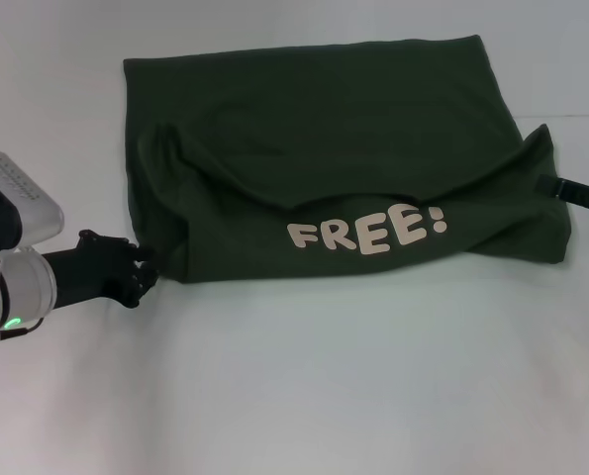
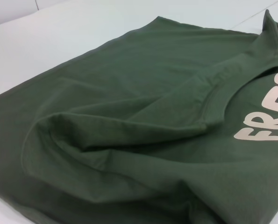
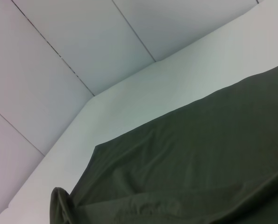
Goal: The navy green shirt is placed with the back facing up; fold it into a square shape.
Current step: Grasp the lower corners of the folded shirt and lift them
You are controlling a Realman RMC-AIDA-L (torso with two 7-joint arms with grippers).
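The navy green shirt (image 1: 314, 129) lies spread on the white table. Its near part is folded over, so a strip with the cream letters "FREE!" (image 1: 368, 231) faces up. The fold bunches at the left end and rises in a peak at the right end (image 1: 543, 139). My left gripper (image 1: 141, 275) is at the shirt's near left corner, touching its edge. My right gripper (image 1: 576, 193) is at the shirt's right edge, just below the raised peak. The left wrist view shows the rumpled fold (image 2: 129, 126) and the first letters close up. Plain shirt fabric (image 3: 199, 158) fills only the lower right of the right wrist view.
The white table (image 1: 304, 386) stretches in front of the shirt and to both sides of it. A pale panelled wall (image 3: 59, 46) stands behind the table's far edge.
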